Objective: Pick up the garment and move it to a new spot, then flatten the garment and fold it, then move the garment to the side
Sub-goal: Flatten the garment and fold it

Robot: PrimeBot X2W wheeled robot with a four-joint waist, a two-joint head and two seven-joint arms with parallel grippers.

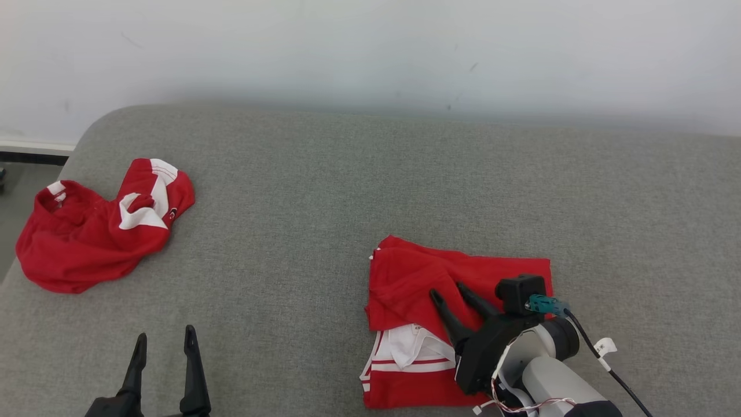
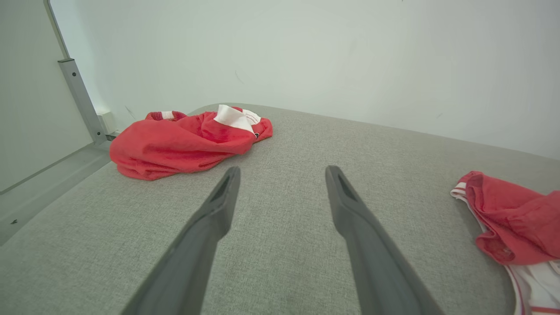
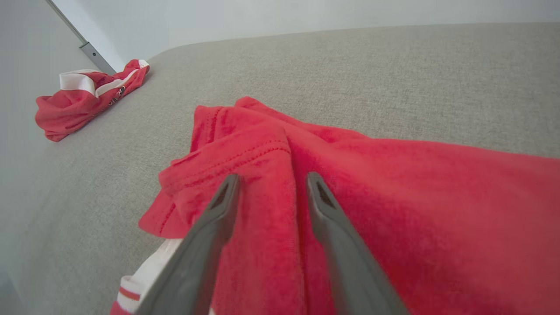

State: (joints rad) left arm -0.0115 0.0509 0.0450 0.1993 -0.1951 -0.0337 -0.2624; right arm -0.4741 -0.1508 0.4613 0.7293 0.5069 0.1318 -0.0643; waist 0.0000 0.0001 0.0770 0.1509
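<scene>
On the grey upholstered surface [image 1: 324, 197], toward its near right part, a roughly folded red jersey [image 1: 417, 272] is seen lying flat, its white collar and red-striped white trim turned toward the robot. The right gripper [image 1: 447, 289] is placed over this jersey, angled down and to the left, with a black cable and a teal connector carried on its wrist. In the right wrist view the same gripper [image 3: 272, 176] is shown with its two dark fingers parted – not clamped – and a raised ridge of the red cloth [image 3: 393, 183] lies between the tips, which are set at the fabric. No cloth is lifted off the surface.

At the near left edge of the head view the left gripper [image 1: 165, 332] is held with its fingers spread wide and nothing between them; in its own wrist view [image 2: 283, 169] only bare grey upholstery is seen under the tips, and the folded jersey [image 2: 512, 218] appears at the right edge.

Well apart from all this, at the far left end of the surface, a second red jersey [image 1: 87, 243] with white panels is left crumpled in a heap. A pale wall [image 1: 370, 46] is seen behind the surface.
</scene>
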